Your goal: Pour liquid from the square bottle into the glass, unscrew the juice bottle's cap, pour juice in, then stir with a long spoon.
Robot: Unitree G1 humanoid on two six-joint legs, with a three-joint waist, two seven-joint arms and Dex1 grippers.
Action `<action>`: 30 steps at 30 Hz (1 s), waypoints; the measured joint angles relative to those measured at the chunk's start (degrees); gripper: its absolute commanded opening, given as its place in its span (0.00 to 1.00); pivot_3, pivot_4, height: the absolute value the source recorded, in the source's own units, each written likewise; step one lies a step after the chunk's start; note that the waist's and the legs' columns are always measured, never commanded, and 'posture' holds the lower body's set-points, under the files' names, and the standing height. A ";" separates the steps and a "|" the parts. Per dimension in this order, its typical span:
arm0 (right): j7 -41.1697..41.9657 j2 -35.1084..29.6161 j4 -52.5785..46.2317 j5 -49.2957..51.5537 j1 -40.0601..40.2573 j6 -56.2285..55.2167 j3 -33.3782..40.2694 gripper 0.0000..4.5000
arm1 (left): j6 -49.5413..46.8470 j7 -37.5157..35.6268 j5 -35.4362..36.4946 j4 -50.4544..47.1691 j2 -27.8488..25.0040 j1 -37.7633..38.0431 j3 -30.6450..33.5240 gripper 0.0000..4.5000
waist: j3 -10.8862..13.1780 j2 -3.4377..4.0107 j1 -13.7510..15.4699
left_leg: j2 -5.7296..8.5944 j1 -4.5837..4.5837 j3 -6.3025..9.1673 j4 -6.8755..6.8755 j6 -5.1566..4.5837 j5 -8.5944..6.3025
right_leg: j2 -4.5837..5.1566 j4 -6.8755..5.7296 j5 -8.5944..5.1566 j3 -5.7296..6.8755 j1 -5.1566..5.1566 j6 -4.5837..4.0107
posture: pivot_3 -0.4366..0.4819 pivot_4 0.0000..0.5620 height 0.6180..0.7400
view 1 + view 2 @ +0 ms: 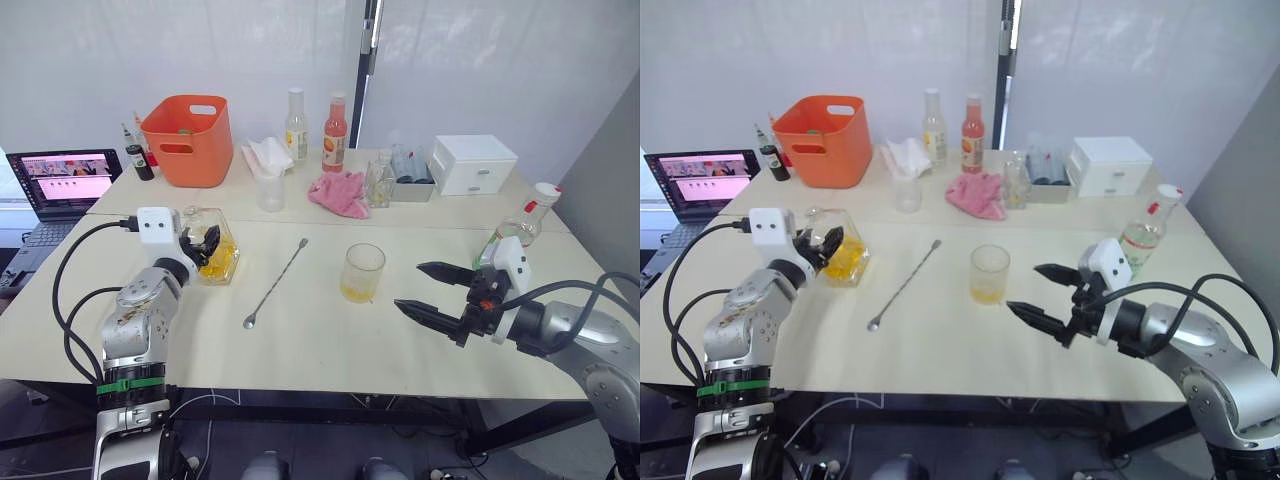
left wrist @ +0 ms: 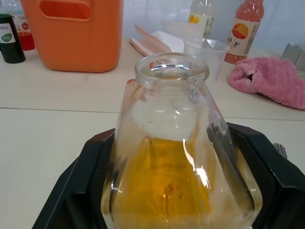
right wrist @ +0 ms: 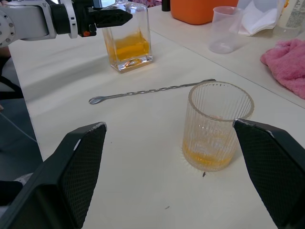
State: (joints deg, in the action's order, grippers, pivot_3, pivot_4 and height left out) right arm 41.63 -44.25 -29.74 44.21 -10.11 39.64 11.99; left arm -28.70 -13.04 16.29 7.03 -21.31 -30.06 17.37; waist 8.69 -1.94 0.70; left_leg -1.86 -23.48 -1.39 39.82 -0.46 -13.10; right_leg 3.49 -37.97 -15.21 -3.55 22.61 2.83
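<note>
Pale desk before white wall | square bottle upright at left, left gripper opening around it | glass mid-desk, amber liquid in its base: first pour judged done | right gripper spread wide, empty, beside glass | juice bottle far right, cap on | long spoon flat between bottle and glass; stirring outstanding

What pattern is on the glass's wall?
Fine vertical ribs all round the glass, clear, with orange liquid at the bottom; best in the right wrist view.

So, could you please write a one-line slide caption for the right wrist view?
Open right gripper faces the glass, amber liquid at its bottom; long spoon and square bottle beyond.
</note>
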 measured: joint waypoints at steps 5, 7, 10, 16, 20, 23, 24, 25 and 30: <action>-1.10 0.05 -0.10 0.12 0.27 0.03 0.75 1.00 | 0.25 0.16 -0.23 1.50 0.41 0.07 -0.63 0.98 | 0.00 -0.01 -0.31 | -0.04 -0.39 0.00 -0.07 0.00 0.00 | -0.03 -0.04 0.00 -0.12 0.48 -0.01 | 0.48 0.27 0.79; -1.39 0.10 -0.11 0.13 0.53 0.04 0.79 1.00 | 0.38 0.05 -0.11 1.42 0.39 0.07 -0.52 0.98 | 0.00 -0.01 -0.32 | -0.04 -0.50 0.02 -0.07 0.00 0.00 | -0.03 -0.04 0.00 -0.14 0.58 -0.01 | 0.48 0.27 0.79; -1.97 0.28 -0.12 0.48 0.64 0.04 0.90 1.00 | 0.35 -0.47 0.99 0.65 0.19 0.05 0.16 0.98 | 0.00 -0.01 -0.30 | -0.04 -0.56 0.03 -0.06 0.00 -0.01 | -0.02 -0.02 0.00 -0.14 0.61 -0.01 | 0.48 0.27 0.79; -3.04 0.34 -0.22 1.59 1.14 0.04 1.81 1.00 | -0.51 -1.57 2.32 -4.71 -1.75 1.28 0.75 0.98 | 0.00 -0.02 -0.31 | -0.04 -0.56 0.02 -0.06 0.00 -0.01 | -0.01 0.00 0.00 -0.14 0.60 -0.01 | 0.48 0.27 0.79; -4.29 0.82 -0.33 2.08 2.21 0.04 2.79 1.00 | -2.77 -3.19 4.45 -9.53 -4.01 4.58 1.99 0.98 | 0.00 -0.02 -0.49 | -0.08 -0.56 0.02 -0.09 0.00 -0.01 | -0.03 0.00 0.00 -0.14 0.63 -0.01 | 0.48 0.27 0.79; -5.28 1.06 -0.49 2.14 3.30 0.04 4.47 1.00 | -4.76 -5.23 7.08 -13.99 -6.71 6.88 4.01 0.98 | 0.00 -0.02 -0.77 | -0.09 -0.56 0.02 -0.12 0.00 -0.01 | -0.03 0.01 0.00 -0.14 0.64 -0.01 | 0.48 0.27 0.79; -5.70 1.19 -0.51 2.14 3.97 0.04 5.18 1.00 | -5.33 -6.42 8.71 -15.67 -7.96 7.98 5.24 0.98 | 0.00 -0.02 -0.87 | -0.10 -0.56 0.03 -0.13 0.00 -0.01 | -0.03 0.03 0.00 -0.14 0.64 -0.01 | 0.48 0.27 0.79; -5.96 1.27 -0.41 2.10 4.57 0.04 5.81 1.00 | -5.72 -7.53 9.99 -16.78 -8.91 8.72 6.49 0.98 | 0.00 -0.02 -0.94 | -0.10 -0.56 0.02 -0.14 0.00 -0.01 | -0.03 0.04 0.00 -0.14 0.64 -0.01 | 0.48 0.27 0.79; -7.48 1.65 1.33 1.38 6.77 -0.04 8.90 1.00 | -9.06 -15.79 18.83 -19.40 -14.53 15.07 13.64 0.98 | 0.01 -0.01 -1.19 | -0.11 -0.52 -0.04 -0.16 0.00 -0.01 | -0.02 0.06 -0.03 -0.15 0.62 -0.04 | 0.48 0.27 0.79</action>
State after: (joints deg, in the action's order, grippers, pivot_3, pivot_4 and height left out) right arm 34.15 -42.60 -28.41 45.59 -3.34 39.60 20.89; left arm -37.76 -28.83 35.12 -12.38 -35.85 -15.00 31.01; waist 8.70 -1.94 -0.49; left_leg -1.96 -24.00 -1.43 39.66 -0.46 -13.11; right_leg 3.47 -37.91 -15.24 -3.70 23.23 2.78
